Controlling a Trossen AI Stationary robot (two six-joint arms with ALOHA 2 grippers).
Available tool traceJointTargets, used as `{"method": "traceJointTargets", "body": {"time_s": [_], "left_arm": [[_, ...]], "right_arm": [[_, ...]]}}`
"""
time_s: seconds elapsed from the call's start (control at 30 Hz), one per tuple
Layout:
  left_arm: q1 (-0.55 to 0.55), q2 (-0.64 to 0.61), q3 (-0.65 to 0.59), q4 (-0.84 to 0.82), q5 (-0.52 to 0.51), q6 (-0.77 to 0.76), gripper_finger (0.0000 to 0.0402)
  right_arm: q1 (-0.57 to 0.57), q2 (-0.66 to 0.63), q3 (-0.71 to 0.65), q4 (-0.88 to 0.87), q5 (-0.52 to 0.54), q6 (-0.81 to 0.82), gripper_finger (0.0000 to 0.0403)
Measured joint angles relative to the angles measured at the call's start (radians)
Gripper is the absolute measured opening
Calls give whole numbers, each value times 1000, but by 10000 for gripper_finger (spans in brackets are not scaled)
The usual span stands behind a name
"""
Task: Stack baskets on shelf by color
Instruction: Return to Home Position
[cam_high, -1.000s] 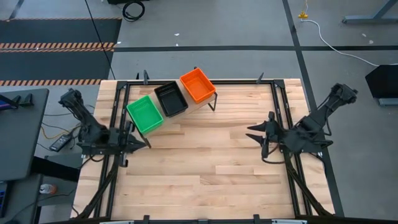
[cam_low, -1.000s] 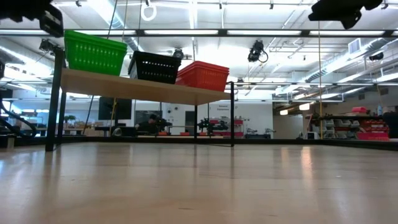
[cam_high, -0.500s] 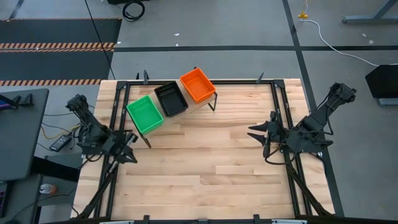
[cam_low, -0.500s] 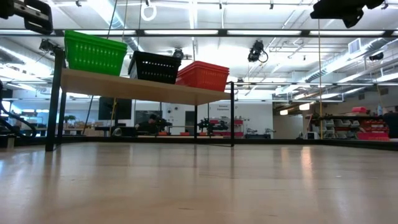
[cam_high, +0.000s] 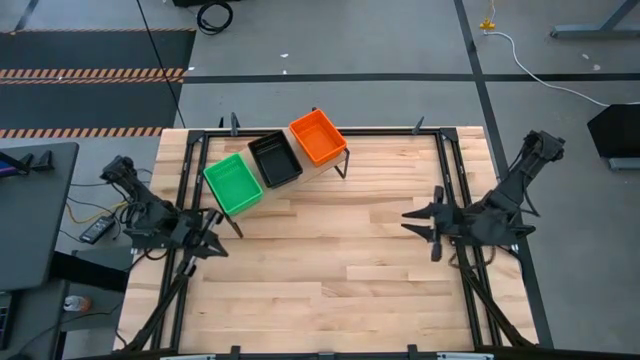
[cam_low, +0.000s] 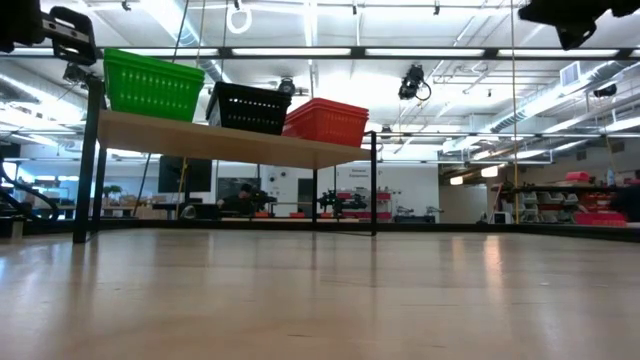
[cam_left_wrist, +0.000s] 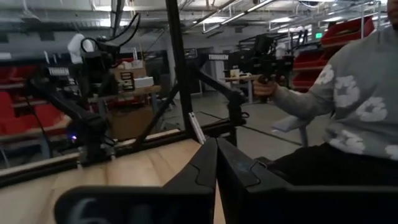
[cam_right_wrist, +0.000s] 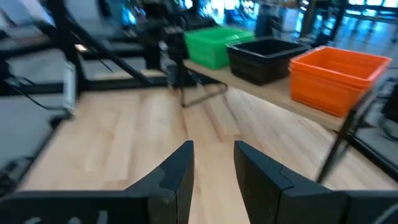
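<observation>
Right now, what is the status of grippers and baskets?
Left gripper shut, empty, table left side. Right gripper open, empty, right side. Green baskets, black baskets, orange baskets on shelf. Nothing blocking.

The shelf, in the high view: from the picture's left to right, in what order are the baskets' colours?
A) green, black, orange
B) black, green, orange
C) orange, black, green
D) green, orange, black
A: the green baskets lie leftmost on the shelf, the black baskets in the middle, the orange baskets rightmost.
</observation>
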Motion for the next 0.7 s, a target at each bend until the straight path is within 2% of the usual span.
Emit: {"method": "traceJointTargets", "body": {"time_s": [0.3, 0.7], "left_arm": [[7, 1, 0, 76, -18, 67, 11], [8, 1, -1, 192, -44, 67, 16]], "right_arm": [[127, -257, -143, 36, 62, -15, 109], [193, -435, -343, 310, 48, -279, 47]]}}
